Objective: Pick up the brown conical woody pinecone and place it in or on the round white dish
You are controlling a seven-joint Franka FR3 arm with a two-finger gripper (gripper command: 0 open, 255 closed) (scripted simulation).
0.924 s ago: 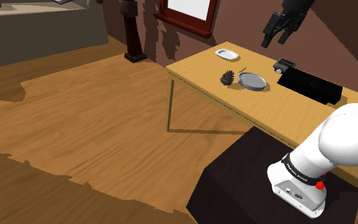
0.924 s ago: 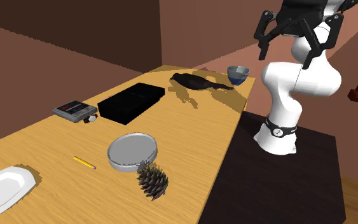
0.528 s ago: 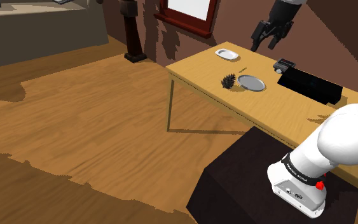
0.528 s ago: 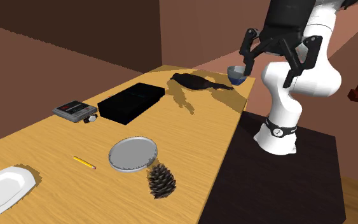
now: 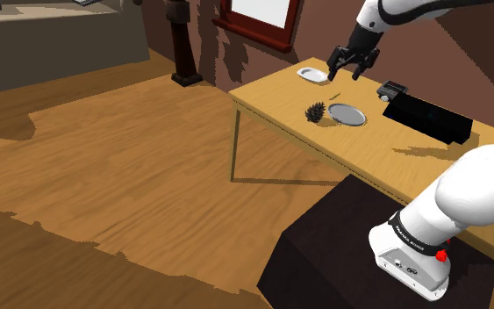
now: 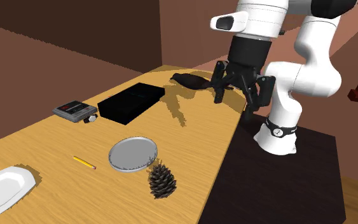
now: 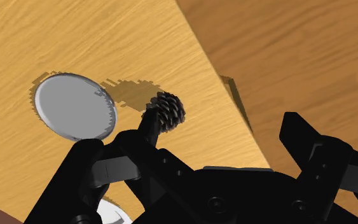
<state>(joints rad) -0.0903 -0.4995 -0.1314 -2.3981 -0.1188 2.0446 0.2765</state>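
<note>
The dark brown pinecone (image 6: 161,180) stands on the wooden table (image 6: 190,146) near its front edge, right beside the round flat grey dish (image 6: 133,153). In the shoulder view the pinecone (image 5: 315,110) lies just left of the dish (image 5: 347,114). My black gripper (image 6: 237,98) hangs open well above the table, apart from both, with nothing between its fingers. In the shoulder view the gripper (image 5: 346,70) is above and behind the dish. Past my spread fingers, the wrist view looks down on the pinecone (image 7: 168,110) and the dish (image 7: 75,105).
A white oval plate (image 6: 2,188), a yellow pencil (image 6: 84,162), a small grey device (image 6: 75,111), a black box (image 6: 131,102) and a dark bird-like object (image 6: 193,81) share the table. My stand (image 5: 368,263) adjoins the table's near end.
My arm has swung down from high above the table's far end toward the dish and pinecone, still open. The pinecone and dish settled slightly at first, then stayed put.
</note>
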